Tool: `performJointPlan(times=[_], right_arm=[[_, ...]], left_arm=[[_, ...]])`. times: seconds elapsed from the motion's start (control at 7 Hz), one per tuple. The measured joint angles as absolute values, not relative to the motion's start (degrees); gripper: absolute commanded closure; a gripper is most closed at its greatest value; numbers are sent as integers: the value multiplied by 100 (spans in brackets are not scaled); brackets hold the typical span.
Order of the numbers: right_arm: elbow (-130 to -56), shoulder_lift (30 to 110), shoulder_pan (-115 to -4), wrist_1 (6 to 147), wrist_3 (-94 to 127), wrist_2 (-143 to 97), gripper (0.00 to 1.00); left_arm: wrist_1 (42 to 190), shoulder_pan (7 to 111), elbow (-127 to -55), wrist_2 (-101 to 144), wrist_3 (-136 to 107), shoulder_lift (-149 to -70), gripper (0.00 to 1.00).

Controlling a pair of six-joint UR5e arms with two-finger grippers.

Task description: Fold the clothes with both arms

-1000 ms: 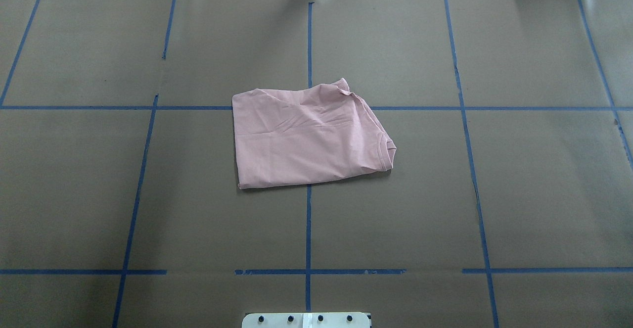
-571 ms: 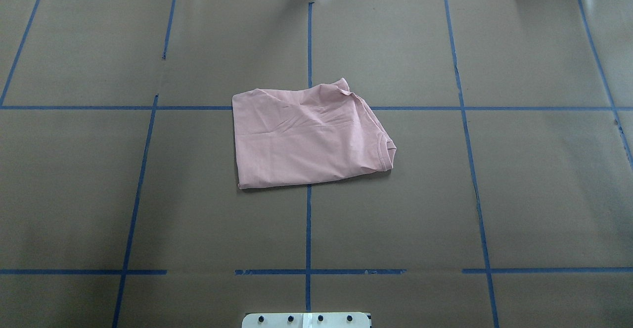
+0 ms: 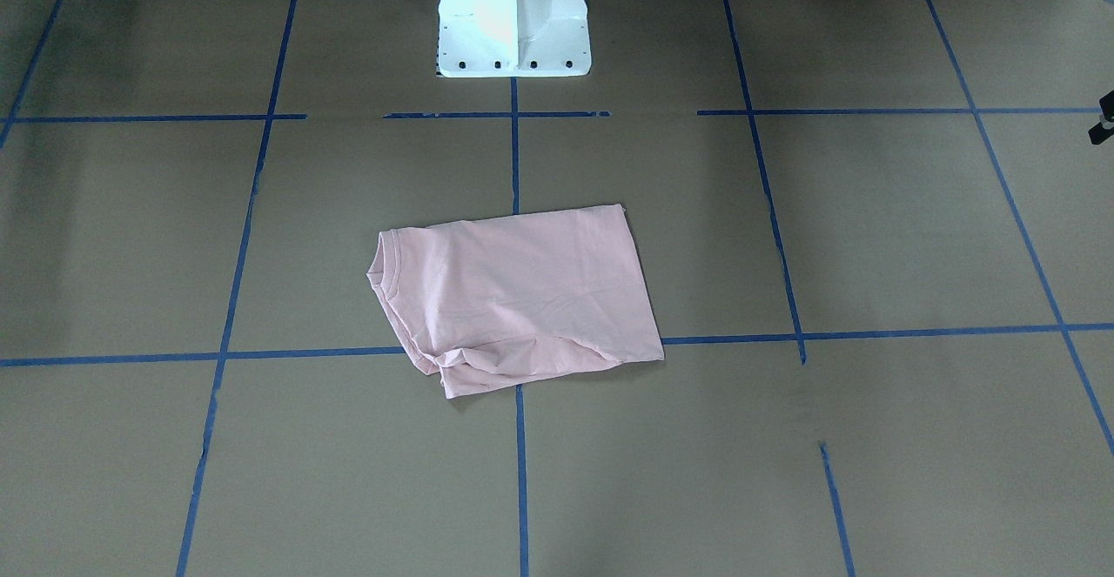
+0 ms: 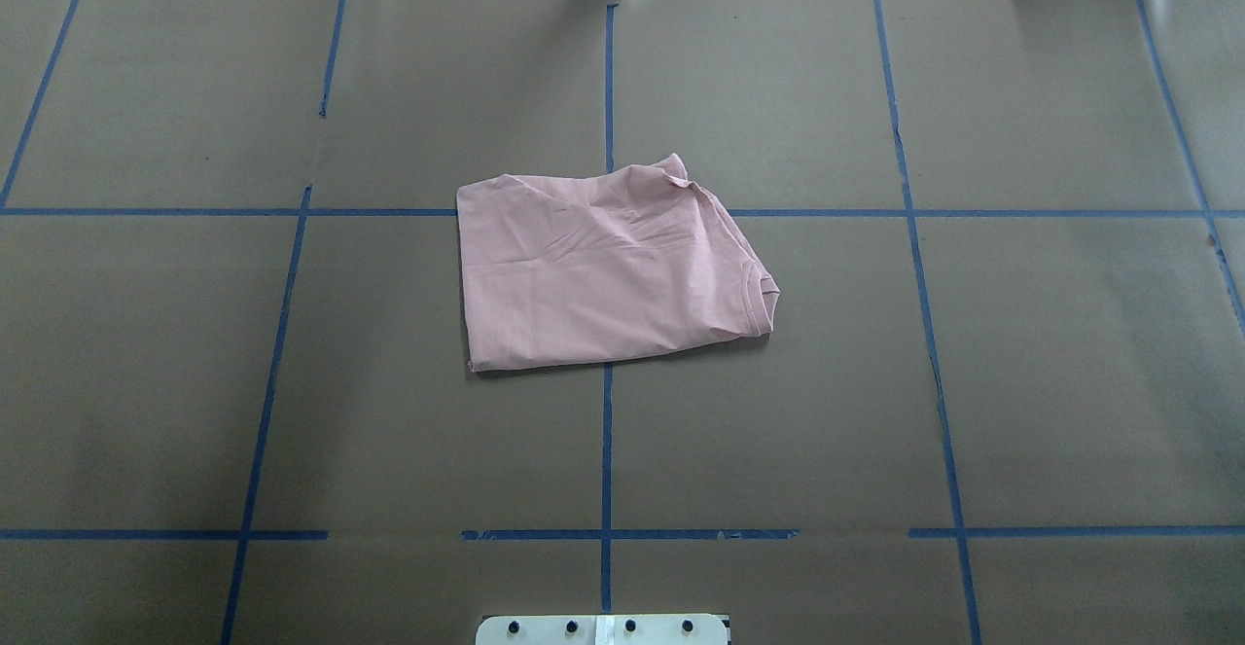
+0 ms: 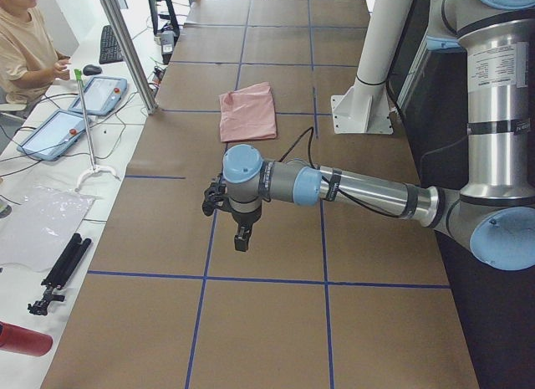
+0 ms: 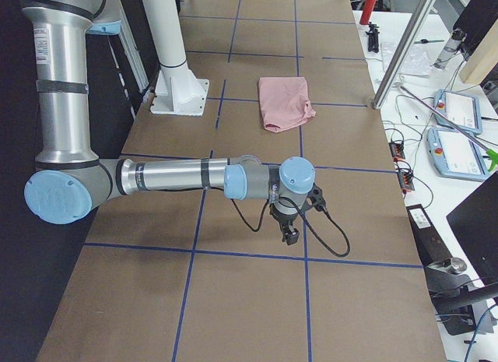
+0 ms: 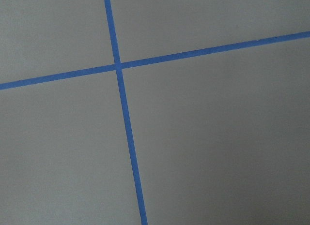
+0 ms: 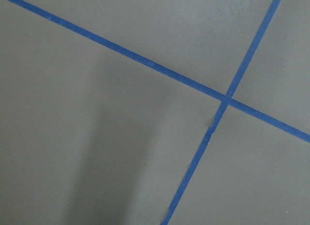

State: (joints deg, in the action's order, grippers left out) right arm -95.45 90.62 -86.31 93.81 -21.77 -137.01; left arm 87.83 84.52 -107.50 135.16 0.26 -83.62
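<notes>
Shirt (image 4: 608, 270), pink, lies flat on the table (image 4: 1070, 382), folded into a rough square w/ the plain side up. It sits btw the L pincer (image 5: 241, 241) & the R pincer (image 6: 290, 236), well apart from both. Its neck end points to the R pincer's side, & the far edge has some wrinkles.

L pincer hangs over the brown table on the L arm (image 5: 368, 188), tips down. It holds nothing that I can see. Can't tell how wide it's open.

R pincer hangs the same way on the R arm (image 6: 171, 177), tips down, w/ nothing in it. Can't tell if it's open or closed either.

Under each pincer there's a cross of blue tape (image 7: 118, 66). White stand (image 3: 512, 20) is btw the pincers, on the robot's side of the shirt. A person (image 5: 25, 46) sits at a desk off to the side of the L pincer.
</notes>
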Motion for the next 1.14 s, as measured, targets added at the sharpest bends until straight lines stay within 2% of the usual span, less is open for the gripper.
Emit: performJointPlan(times=[1.14], right_arm=[[-9517,9055,-8631,9367,-2189,-13719,0]], left_arm=[[8747,8444,-10738,13561,-1,-8246,0]])
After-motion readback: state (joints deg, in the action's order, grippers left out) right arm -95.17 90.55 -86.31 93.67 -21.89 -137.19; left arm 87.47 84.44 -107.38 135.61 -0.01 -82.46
